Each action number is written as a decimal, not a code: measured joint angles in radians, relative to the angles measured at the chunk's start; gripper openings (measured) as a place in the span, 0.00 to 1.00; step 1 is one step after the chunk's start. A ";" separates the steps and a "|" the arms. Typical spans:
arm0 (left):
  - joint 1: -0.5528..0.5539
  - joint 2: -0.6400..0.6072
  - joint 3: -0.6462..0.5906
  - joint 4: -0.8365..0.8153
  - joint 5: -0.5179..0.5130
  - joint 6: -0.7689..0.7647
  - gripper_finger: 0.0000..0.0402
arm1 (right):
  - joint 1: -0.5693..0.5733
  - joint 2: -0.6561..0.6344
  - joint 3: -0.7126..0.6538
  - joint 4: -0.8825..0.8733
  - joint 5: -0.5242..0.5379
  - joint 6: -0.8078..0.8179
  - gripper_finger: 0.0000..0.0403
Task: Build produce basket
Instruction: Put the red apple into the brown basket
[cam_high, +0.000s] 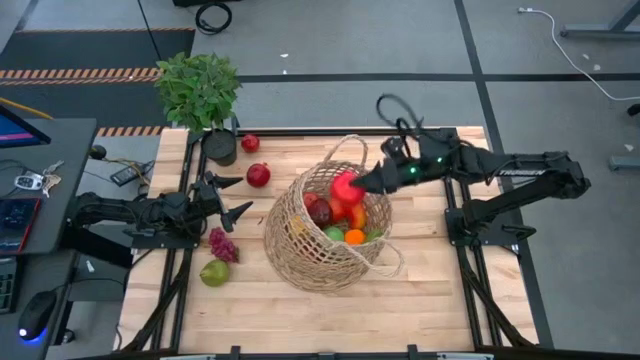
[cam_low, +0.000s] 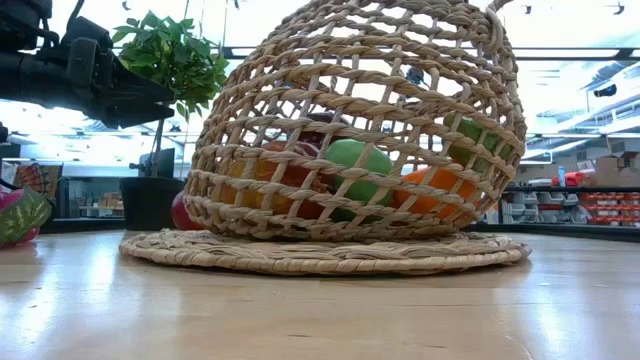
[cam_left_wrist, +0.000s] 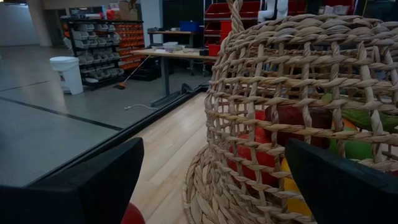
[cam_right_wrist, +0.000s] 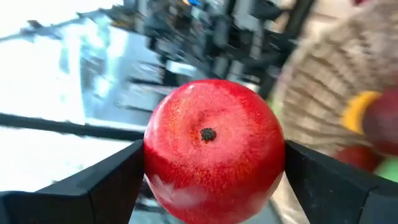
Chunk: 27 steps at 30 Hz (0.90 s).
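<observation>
The tan wicker basket (cam_high: 300, 235) lies tipped near the table's middle, its mouth turned up and toward the right. Inside it lie red, green, orange and yellow produce (cam_high: 340, 225). Over the mouth hangs a round red fruit (cam_high: 345, 188), with my right gripper (cam_high: 362, 182) shut on it. My left gripper (cam_high: 243, 195) waits open to the left of the basket, pointing level at its wall (cam_left_wrist: 280, 124). A red fruit (cam_high: 250, 143), a dark red fruit (cam_high: 258, 175), purple grapes (cam_high: 222, 243) and a green pear (cam_high: 214, 272) lie loose on the table. My right gripper pinches the round red fruit between its two fingers (cam_right_wrist: 118, 180), one on each opposite side (cam_right_wrist: 155, 155). The fruit's end with a dark dot (cam_right_wrist: 208, 134) faces back toward the wrist. The fingers come about level from the table's right. The fruit is lifted clear above the basket's mouth.
A leafy plant in a black pot (cam_high: 200, 95) stands at the table's far left corner. Black frame rails (cam_high: 185, 250) run along both sides of the wooden table. A keyboard and mouse (cam_high: 35, 315) sit on a desk off the left edge. Bare wood (cam_high: 300, 320) shows along the near edge.
</observation>
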 joint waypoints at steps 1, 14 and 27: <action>0.000 0.000 0.000 0.000 0.000 0.000 0.99 | -0.012 0.000 0.000 0.037 0.000 0.027 0.91; 0.000 0.000 0.000 0.000 0.000 0.000 0.99 | -0.079 0.000 0.000 0.690 0.058 0.015 0.91; 0.000 0.000 0.000 0.000 0.000 0.000 0.99 | -0.079 0.000 0.000 0.629 0.041 0.013 0.91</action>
